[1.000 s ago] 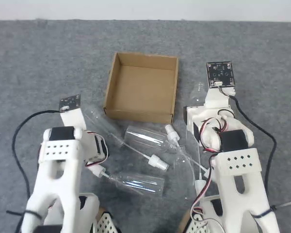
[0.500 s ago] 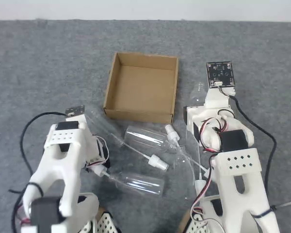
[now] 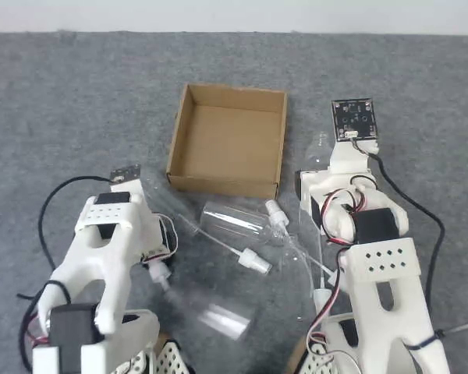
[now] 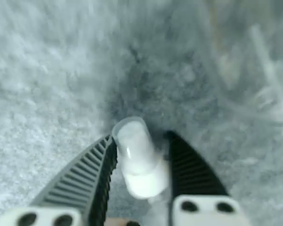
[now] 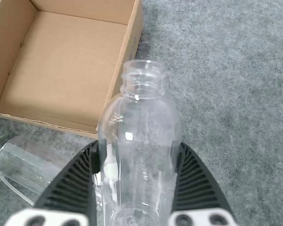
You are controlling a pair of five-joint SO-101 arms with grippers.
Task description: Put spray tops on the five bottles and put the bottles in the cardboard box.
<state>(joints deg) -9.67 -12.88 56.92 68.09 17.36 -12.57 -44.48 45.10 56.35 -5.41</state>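
My left gripper (image 4: 140, 140) is closing on the white spray top (image 4: 137, 165) of a clear bottle (image 3: 217, 314), which slants off the grey mat at the front. From above, that gripper (image 3: 157, 269) sits in front of the cardboard box (image 3: 222, 185). My right gripper (image 5: 137, 150) is shut on an uncapped clear bottle (image 5: 139, 127), whose open neck points past the box's right wall (image 5: 132, 42). That bottle (image 3: 318, 152) sits to the right of the box. Another capped bottle (image 3: 235, 220) and a loose spray top with its tube (image 3: 253, 259) lie between the arms.
A further clear bottle (image 3: 160, 195) lies by the box's front left corner, beside the left arm. Thin dip tubes (image 3: 308, 269) cross the mat near the right arm's base. Open grey mat lies behind and to the left of the box.
The left arm has lowered and is closing on the front bottle's spray top; that bottle has pivoted and lifted from where it lay. The right arm and its bottle have not moved.
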